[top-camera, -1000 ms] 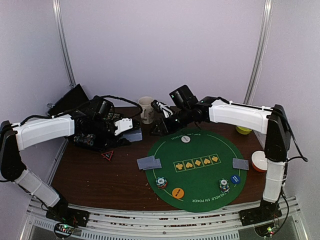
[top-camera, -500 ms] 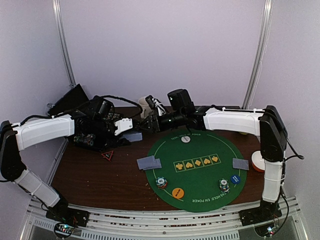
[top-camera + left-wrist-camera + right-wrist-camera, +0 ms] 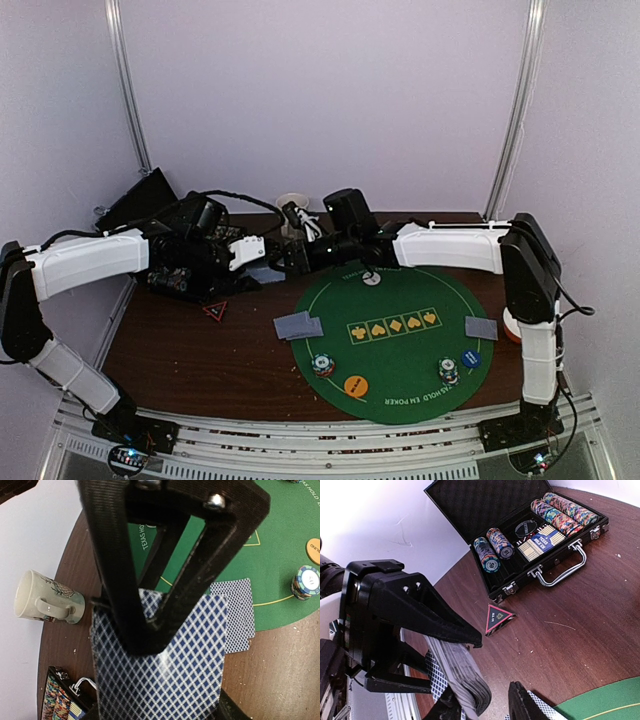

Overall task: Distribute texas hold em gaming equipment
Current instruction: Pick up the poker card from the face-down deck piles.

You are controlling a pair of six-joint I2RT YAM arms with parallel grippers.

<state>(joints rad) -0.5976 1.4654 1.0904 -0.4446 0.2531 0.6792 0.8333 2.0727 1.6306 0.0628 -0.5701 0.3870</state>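
My left gripper (image 3: 255, 262) is shut on a deck of grey-blue-backed cards (image 3: 265, 273), held above the brown table left of the green mat (image 3: 400, 320). In the left wrist view the gripper (image 3: 145, 635) clamps the deck (image 3: 165, 675). My right gripper (image 3: 287, 257) reaches across to it. In the right wrist view it (image 3: 482, 694) is open, its fingers on either side of the deck's end (image 3: 465, 672). On the mat lie two card pairs (image 3: 298, 325) (image 3: 481, 328), two chip stacks (image 3: 322, 365) (image 3: 448, 371), and orange (image 3: 355, 385), blue (image 3: 471, 358) and white (image 3: 371, 279) discs.
An open black chip case (image 3: 520, 530) sits at the table's left, under my left arm (image 3: 190, 275). A triangular marker (image 3: 215, 311) lies in front of it. A beige mug (image 3: 42, 600) stands behind my right gripper. A white-and-orange bowl (image 3: 512, 325) sits by the right arm.
My right arm has swung left from the mat's far edge, past the mug, to the deck. My left gripper and the deck have stayed put.
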